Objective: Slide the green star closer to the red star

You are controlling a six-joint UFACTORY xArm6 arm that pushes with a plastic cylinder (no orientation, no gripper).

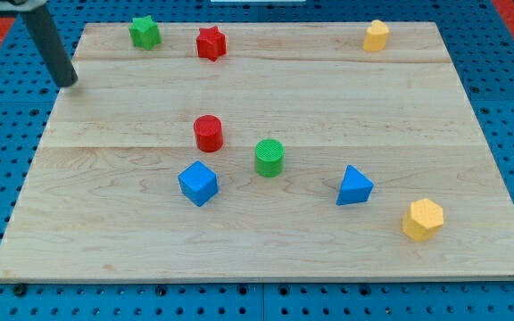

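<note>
My tip (68, 84) sits at the view's far left, just off the board edge, well apart from all blocks; no fingers here, just a bare rod holding nothing. Green star (145, 32) is top-left on the board, w/ the red star (211, 43) near on its right. Star looks small, light, stiff plastic, prob slides easily. Push its left face, centred, or it'll spin.

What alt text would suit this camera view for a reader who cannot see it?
My tip rests at the wooden board's upper-left edge, left of and below the green star block, which sits apart from the red star block to its right. Red and green cylinders, blue and yellow blocks lie scattered elsewhere.
</note>
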